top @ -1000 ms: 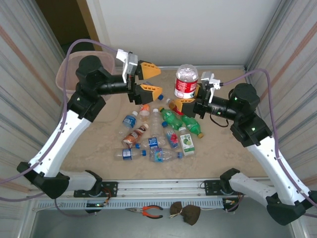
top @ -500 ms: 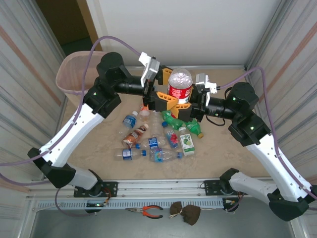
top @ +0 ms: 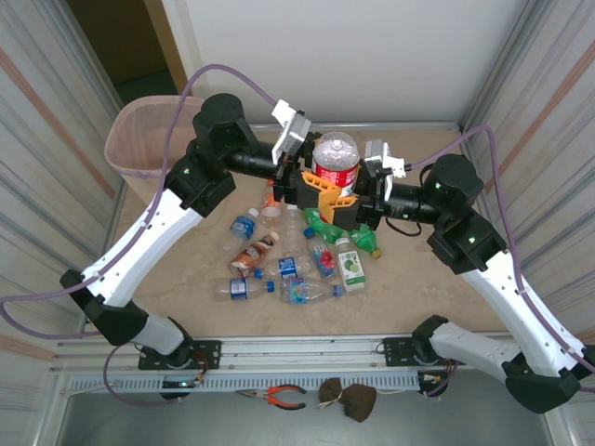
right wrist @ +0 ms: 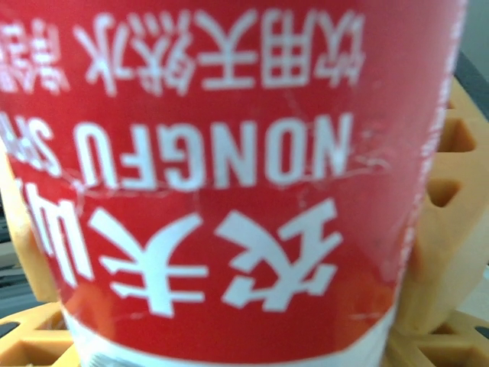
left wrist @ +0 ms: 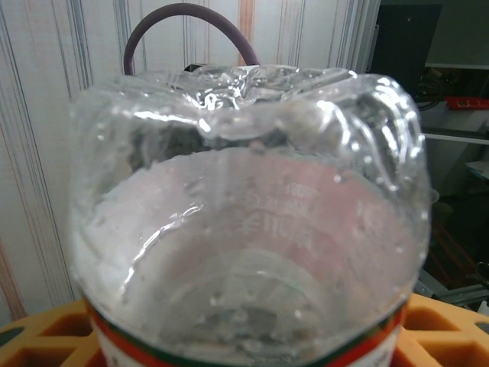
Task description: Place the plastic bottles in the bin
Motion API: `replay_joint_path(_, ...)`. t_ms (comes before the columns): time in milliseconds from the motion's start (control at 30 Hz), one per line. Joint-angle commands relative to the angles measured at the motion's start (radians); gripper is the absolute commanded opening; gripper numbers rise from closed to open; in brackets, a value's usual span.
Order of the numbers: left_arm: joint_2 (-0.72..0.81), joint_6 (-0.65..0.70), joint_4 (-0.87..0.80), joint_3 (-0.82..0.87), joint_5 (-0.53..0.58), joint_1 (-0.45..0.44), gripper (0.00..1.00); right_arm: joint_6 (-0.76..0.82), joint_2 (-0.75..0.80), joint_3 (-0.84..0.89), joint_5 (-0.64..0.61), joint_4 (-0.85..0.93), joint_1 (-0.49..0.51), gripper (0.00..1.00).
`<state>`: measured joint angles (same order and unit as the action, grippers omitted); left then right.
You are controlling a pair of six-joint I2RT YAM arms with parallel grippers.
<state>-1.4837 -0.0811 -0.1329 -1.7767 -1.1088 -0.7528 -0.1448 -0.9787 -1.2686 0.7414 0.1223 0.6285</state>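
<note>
The red-labelled bottle (top: 336,165) is held clear of the table (top: 418,288) at mid-back, between the two grippers. Its long axis is upright and it is inverted: the moulded base is turned up in the left wrist view, and the label print is seen upside down in the right wrist view. The right gripper (top: 358,186) is clamped on the labelled waist, with an orange finger (right wrist: 447,214) pressed to the red label. The left gripper (top: 314,177) is set about the same bottle from the other side, its fingers (left wrist: 46,336) flanking it; whether they are pressing yet cannot be told.

The bin (top: 125,153) is stood at the far left corner, well apart from the bottle, on the left arm's side, so a handover to that arm is judged likely. What lies in its pink liner cannot be made out. The remaining bottles (top: 297,251) are scattered on the table below the grippers.
</note>
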Motion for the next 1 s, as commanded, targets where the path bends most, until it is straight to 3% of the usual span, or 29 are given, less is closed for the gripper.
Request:
replay_joint_path(0, -0.001, 0.009, -0.009, -0.03, -0.048, -0.008, 0.57, 0.019, 0.006, -0.037, 0.007, -0.013, 0.006, 0.59)
replay_joint_path(267, -0.004, 0.014, -0.02, -0.033, -0.034, -0.008, 0.55, 0.03, 0.011, -0.024, -0.014, -0.003, 0.009, 0.62)
replay_joint_path(500, 0.021, 0.06, -0.075, -0.036, 0.032, 0.014, 0.55, 0.037, 0.049, 0.012, -0.078, 0.029, 0.01, 0.88)
replay_joint_path(633, 0.048, 0.062, -0.091, -0.02, 0.077, 0.051, 0.54, 0.04, 0.089, 0.042, -0.124, 0.065, 0.009, 0.93)
replay_joint_path(967, 0.115, 0.126, -0.342, -0.06, 0.371, 0.241, 0.54, 0.056, 0.166, 0.081, -0.242, 0.146, 0.009, 0.94)
